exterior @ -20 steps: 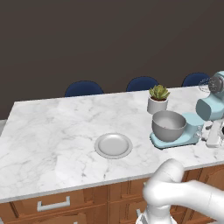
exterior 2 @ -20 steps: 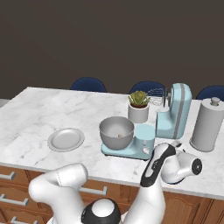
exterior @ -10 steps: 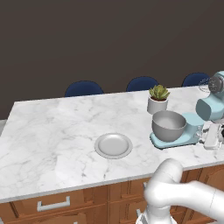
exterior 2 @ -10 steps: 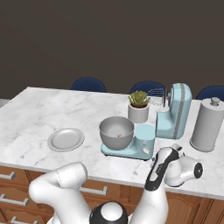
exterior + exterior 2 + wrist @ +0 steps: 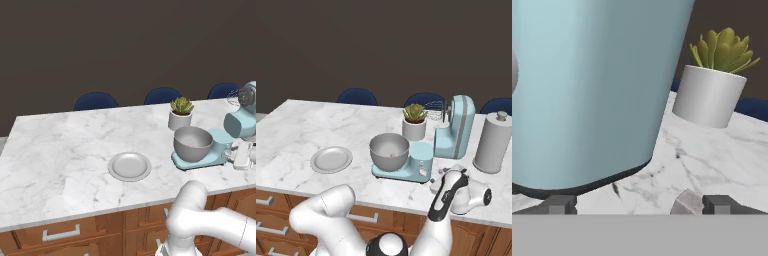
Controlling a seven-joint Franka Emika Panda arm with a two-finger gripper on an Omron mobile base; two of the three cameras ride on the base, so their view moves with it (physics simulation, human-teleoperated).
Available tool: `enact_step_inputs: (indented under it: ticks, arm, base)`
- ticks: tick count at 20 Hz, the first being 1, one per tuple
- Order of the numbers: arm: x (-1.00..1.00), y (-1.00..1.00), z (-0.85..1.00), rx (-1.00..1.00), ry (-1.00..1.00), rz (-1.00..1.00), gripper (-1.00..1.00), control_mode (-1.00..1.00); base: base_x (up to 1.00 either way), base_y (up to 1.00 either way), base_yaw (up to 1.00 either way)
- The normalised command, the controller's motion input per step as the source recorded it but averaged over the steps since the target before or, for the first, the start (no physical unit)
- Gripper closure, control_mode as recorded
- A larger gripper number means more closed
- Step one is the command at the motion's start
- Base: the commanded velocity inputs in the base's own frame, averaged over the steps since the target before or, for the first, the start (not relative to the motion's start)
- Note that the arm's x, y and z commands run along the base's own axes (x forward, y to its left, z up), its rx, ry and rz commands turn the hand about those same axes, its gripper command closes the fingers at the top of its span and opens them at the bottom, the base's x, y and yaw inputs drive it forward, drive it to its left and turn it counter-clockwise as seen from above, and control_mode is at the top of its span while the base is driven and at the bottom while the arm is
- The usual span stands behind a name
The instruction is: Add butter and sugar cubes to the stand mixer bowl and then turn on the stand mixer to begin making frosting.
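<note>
Gripper (image 5: pixel 634 205) has its jaws spread wide with a small pale lump between them, low at the bottom of the hand view, right up against the stand mixer (image 5: pixel 453 132). That light blue mixer sits right of centre in the right base view, head tilted up, with the stand mixer bowl (image 5: pixel 389 151) on its base and a potted plant (image 5: pixel 414 121) just behind

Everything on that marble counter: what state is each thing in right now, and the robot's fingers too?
stand mixer: head tilted up, whisk lifted clear of the bowl.
stand mixer bowl: upright on the mixer's base, something small and pale inside.
plate: flat on the counter, bare.
potted plant: upright behind the bowl.
grey canister: upright, lid on.
fingers: spread apart, holding nothing, low beside the mixer.
</note>
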Motion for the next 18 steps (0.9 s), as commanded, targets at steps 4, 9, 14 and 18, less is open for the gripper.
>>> enact_step_inputs:
  ticks: [4,9,14,18]
  arm:
    - [0.19,-0.03,-0.27,0.01,-0.07,0.06,-1.0,-1.0]
    - [0.25,-0.06,-0.35,0.0,-0.06,0.05,-1.0,-1.0]
    - [0.2,-0.05,-0.43,0.0,-0.03,0.06,-1.0,-1.0]
    - [0.13,0.0,-0.47,0.0,0.0,0.07,-1.0,-1.0]
  base:
    - [0.0,0.0,0.0]
    - [0.0,0.0,0.0]
    - [0.0,0.0,0.0]
    - [0.0,0.0,0.0]
